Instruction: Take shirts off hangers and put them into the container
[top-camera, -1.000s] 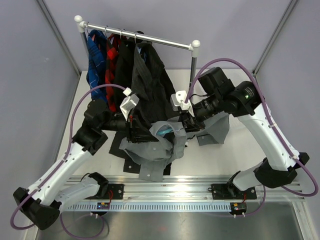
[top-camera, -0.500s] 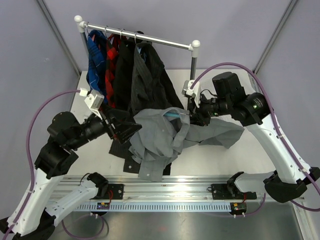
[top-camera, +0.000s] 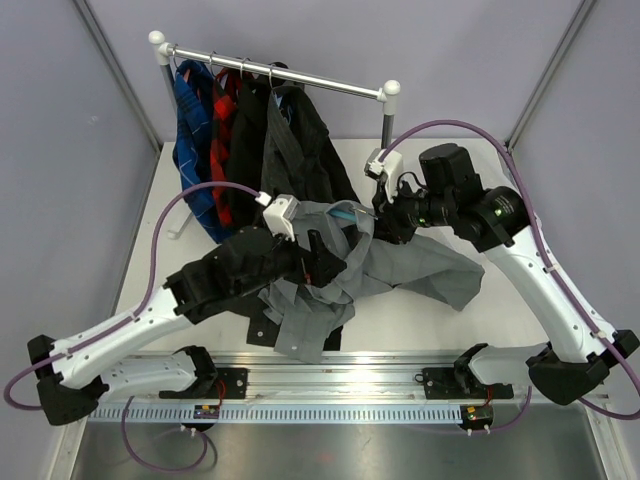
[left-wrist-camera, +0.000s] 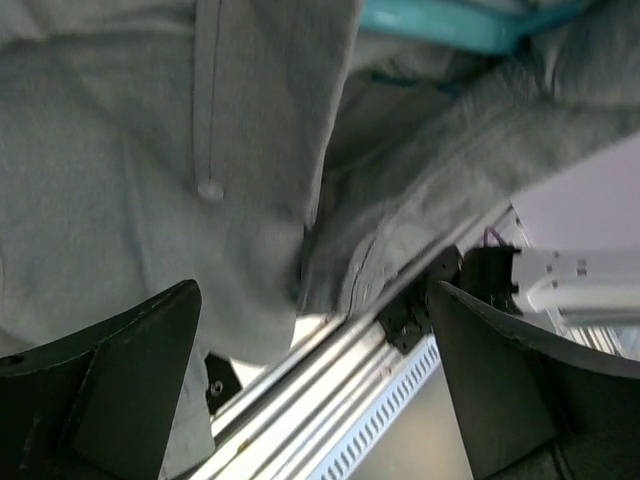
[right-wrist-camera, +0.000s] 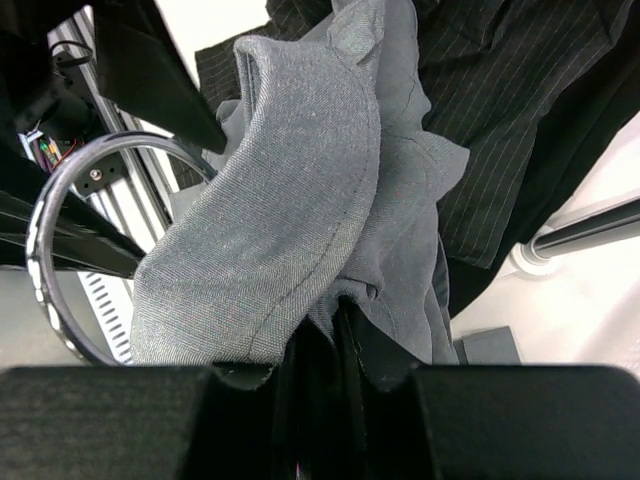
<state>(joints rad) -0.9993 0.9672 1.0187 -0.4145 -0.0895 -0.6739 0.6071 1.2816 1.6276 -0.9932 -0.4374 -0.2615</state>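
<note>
- While the right gripper (top-camera: 378, 222) pinches shut on the limp grey shirt (top-camera: 420, 262) over the middle of the table (top-camera: 420, 338), the left gripper (top-camera: 318, 262) gapes wide, empty.
- Soft, light cloth; probably best taken at collar or shoulder.

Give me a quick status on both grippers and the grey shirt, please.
Left gripper open, at the grey shirt. Right gripper shut on its cloth. Light blue hanger not yet out of it. Container not in view.

Grey shirt (top-camera: 405, 268) buries most of the light blue hanger (top-camera: 346, 212)
</note>
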